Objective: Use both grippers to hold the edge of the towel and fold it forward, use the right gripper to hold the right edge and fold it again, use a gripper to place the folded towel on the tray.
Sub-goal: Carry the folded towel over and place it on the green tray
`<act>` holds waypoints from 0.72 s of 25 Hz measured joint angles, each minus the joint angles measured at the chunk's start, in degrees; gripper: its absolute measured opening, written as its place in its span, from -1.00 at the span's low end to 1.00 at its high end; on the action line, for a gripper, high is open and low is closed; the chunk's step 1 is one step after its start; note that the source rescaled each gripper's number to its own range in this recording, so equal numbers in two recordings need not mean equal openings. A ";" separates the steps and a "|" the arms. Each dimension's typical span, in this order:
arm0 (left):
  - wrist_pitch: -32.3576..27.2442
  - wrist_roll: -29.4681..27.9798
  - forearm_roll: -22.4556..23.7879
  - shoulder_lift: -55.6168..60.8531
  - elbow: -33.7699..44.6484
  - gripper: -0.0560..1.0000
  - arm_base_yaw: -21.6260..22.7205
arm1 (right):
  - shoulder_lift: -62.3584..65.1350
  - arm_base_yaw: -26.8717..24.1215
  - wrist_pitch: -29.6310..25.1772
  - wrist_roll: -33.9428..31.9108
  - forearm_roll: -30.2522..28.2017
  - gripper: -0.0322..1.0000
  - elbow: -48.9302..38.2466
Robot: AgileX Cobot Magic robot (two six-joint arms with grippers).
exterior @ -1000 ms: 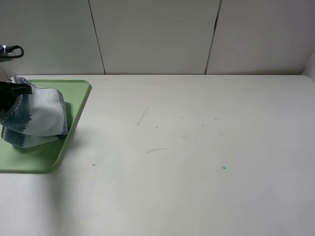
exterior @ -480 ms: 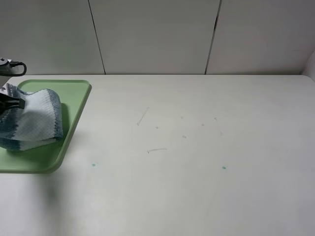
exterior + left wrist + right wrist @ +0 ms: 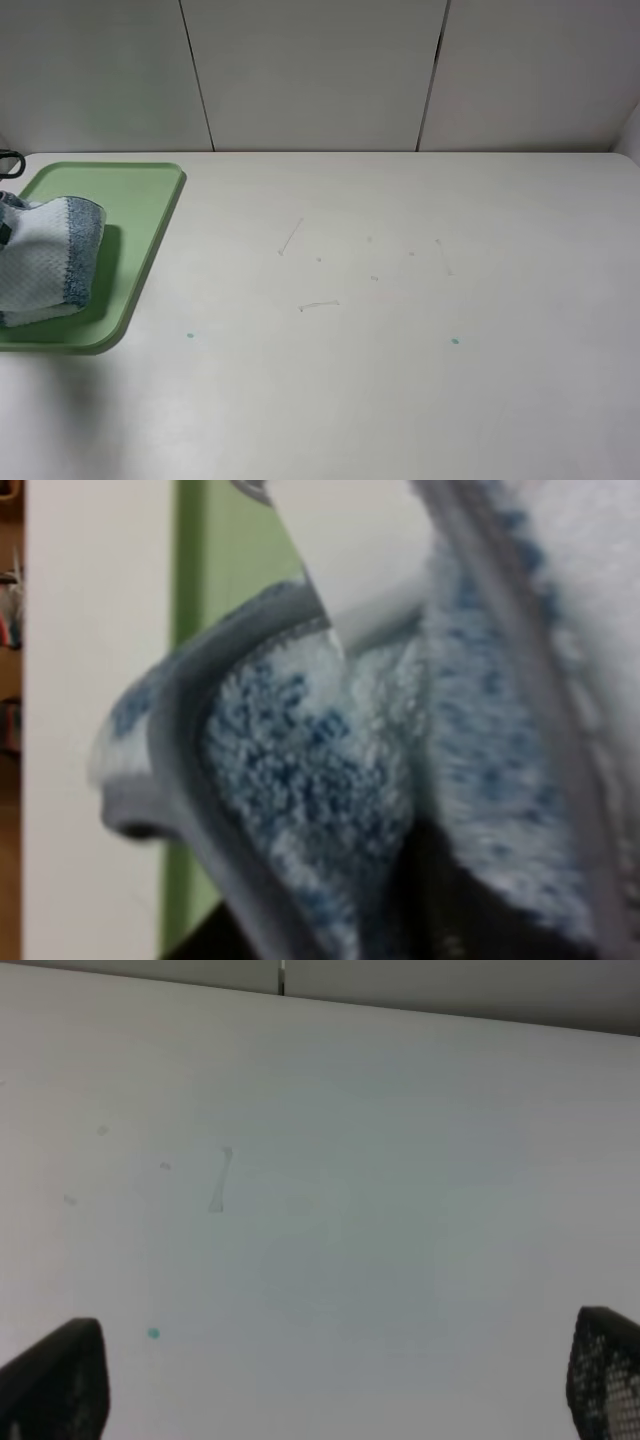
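Folded towel (image 3: 45, 260) lying on the green tray (image 3: 140, 205) at the desk's (image 3: 400, 300) left edge.
Left claw's state cannot be told, cloth crowding its camera; right claw (image 3: 330, 1380) hangs wide open, empty, over bare desk.

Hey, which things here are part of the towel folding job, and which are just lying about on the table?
Part of the job:
- towel, folded, lying on the tray
- tray, light green
- right gripper, open over bare table

Just lying about:
- small teal specks on the table
- faint scratch marks
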State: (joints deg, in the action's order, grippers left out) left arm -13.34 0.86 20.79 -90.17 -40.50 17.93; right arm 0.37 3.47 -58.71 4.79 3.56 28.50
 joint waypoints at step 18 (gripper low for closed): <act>0.31 0.00 2.34 0.82 0.00 0.67 6.43 | 0.00 0.00 0.00 0.00 0.00 1.00 0.00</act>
State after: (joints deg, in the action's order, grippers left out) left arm -13.03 0.86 23.13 -89.34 -40.50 24.35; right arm 0.37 3.47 -58.71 4.79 3.56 28.50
